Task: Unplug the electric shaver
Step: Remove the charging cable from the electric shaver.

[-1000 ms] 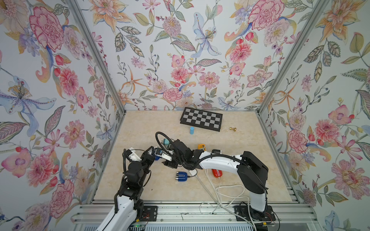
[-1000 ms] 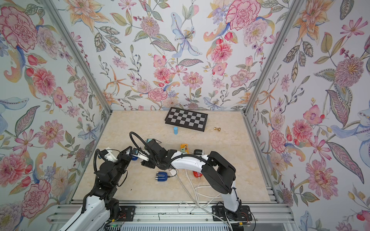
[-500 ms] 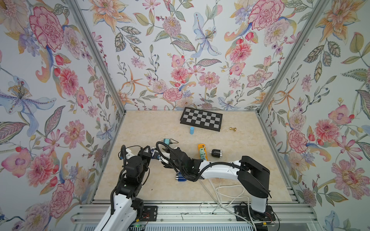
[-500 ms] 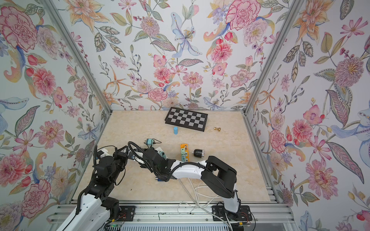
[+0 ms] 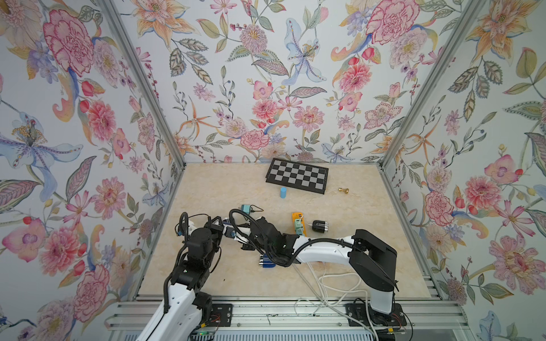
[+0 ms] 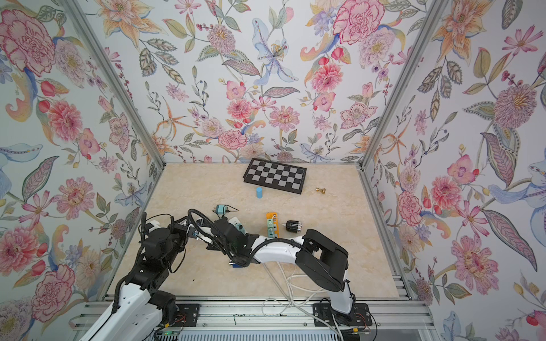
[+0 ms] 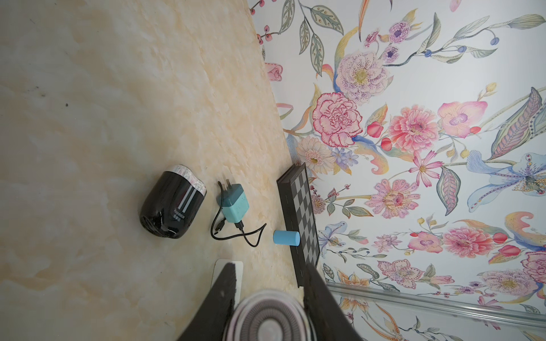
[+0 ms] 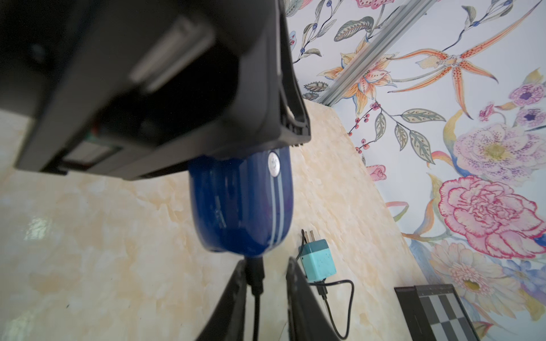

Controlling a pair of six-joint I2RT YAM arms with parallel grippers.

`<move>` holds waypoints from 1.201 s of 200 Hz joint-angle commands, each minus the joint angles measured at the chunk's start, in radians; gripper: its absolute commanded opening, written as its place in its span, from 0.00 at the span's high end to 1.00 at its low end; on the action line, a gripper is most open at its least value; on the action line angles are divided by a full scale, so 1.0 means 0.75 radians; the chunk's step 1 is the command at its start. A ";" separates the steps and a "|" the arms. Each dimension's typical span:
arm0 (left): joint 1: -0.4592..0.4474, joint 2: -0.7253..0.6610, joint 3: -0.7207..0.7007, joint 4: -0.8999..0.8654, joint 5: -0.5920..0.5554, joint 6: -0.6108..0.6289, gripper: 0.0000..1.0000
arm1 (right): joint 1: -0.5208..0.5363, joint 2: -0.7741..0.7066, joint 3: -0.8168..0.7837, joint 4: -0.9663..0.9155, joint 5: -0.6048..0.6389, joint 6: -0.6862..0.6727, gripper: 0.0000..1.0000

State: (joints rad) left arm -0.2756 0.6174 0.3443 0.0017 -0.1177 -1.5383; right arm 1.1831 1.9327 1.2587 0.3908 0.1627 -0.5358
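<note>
I'm watching the left gripper (image 7: 269,277) clamping the blue shaver (image 8: 240,206) by its head end. Its two black fingers (image 7: 224,295) are pressing on either side of the round foil head, which is filling the space between them in the left wrist view. It is holding the shaver over the left-middle part of the bench (image 5: 236,183), with the tail end pointing toward the right arm.

A black plug (image 8: 255,273) is sitting in the socket at that tail end, and its cord (image 8: 256,313) is running away between the fingers of the right gripper (image 8: 266,265). That gripper is standing astride the plug with its jaws only partly apart. One finger is looking as though it is touching the plug, while a gap is showing between the plug and the other finger.

Just beyond the two grippers a teal charger (image 5: 245,209) is lying on the bench with a thin black lead (image 8: 342,295) looping from it. I cannot tell whether that lead is the one going into the shaver. A black shaver (image 5: 319,226) is lying on its side further right, beside an orange block (image 5: 297,220). At the back a chessboard (image 5: 297,179) is lying near the wall. A light blue cylinder (image 5: 283,192) is standing just in front of it, and a small gold piece (image 5: 343,190) is lying to its right.
</note>
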 commanded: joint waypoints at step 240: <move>-0.014 -0.019 0.032 -0.054 -0.063 -0.053 1.00 | 0.037 -0.041 -0.200 0.395 0.286 -0.177 1.00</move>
State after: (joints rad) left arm -0.2829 0.6281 0.3458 -0.0097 -0.1112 -1.5867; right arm 1.2278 1.9778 1.1416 0.6888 0.3267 -0.7200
